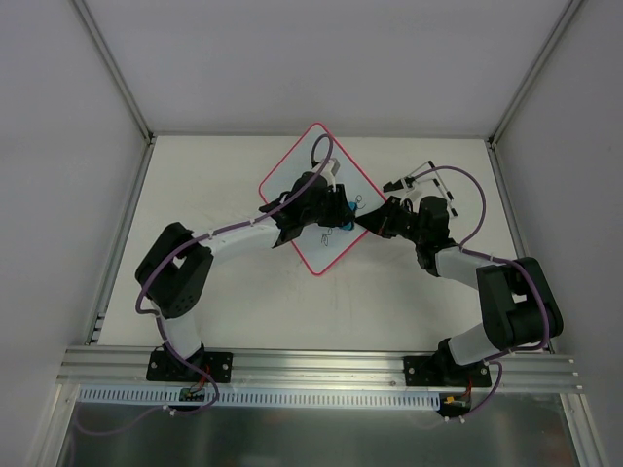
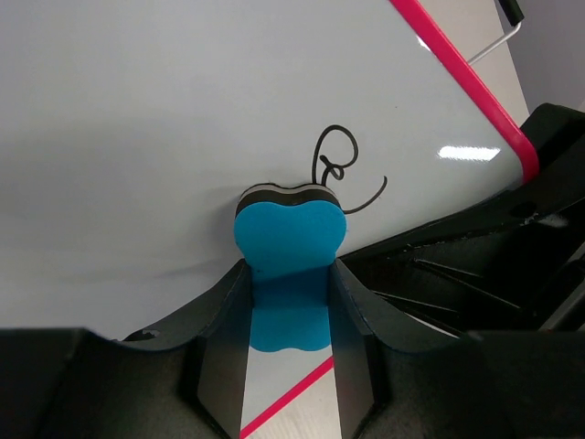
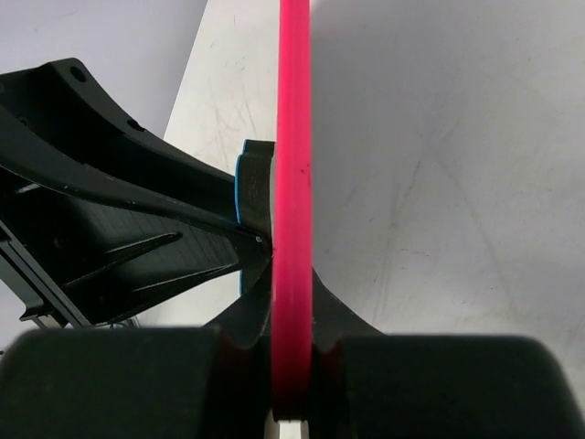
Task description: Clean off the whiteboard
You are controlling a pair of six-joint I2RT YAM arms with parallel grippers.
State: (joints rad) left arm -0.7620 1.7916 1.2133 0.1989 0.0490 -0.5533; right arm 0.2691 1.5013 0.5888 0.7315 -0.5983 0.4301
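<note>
White table (image 1: 214,292), whiteboard (image 1: 304,161) cornerwise at its middle: thin, stiff, likely light and skiddy, best held by the rim (image 3: 294,137), where the right hand (image 3: 292,302) pinches it, while the left hand (image 2: 290,270) clamps the blue eraser (image 2: 290,229) beside the scribble (image 2: 334,165).

whiteboard (image 1: 316,161): square, white face, thin pink-red rim, rounded corners. Centre of the top view, turned to a diamond with one corner toward the frame top. Black looped scribble (image 2: 334,165) right of its middle, not erased.
</note>
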